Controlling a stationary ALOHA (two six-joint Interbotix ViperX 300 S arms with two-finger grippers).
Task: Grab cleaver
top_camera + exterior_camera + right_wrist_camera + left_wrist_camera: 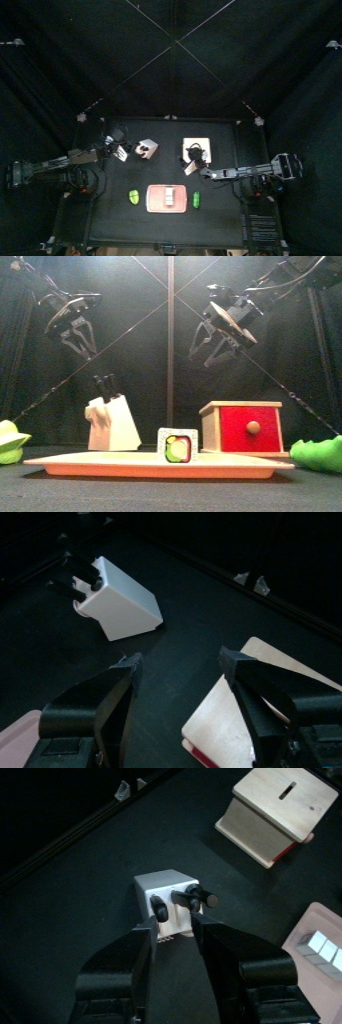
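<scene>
The cleaver (198,897) is not grabbed yet. It sits in the white knife block (112,423), and only its dark handle pokes out of the top, next to two more dark handles (160,907). Which of the three handles is the cleaver's is a guess. The left gripper (171,940) hangs right above the block with its two jaws spread apart and nothing between them. It needs to come down, close on the handle and pull it up. The right gripper (177,672) hangs up high on the other side, jaws open and empty too. The block looks smooth and hard, with a slanted side. Beside it stands a wooden box (243,427) with a red front and a round knob. In front lies a flat pink tray (80,464) with a sushi roll (178,445) standing on it. Bumpy green toys (317,452) sit at both ends of the tray. The table (80,878) is dark and flat.
</scene>
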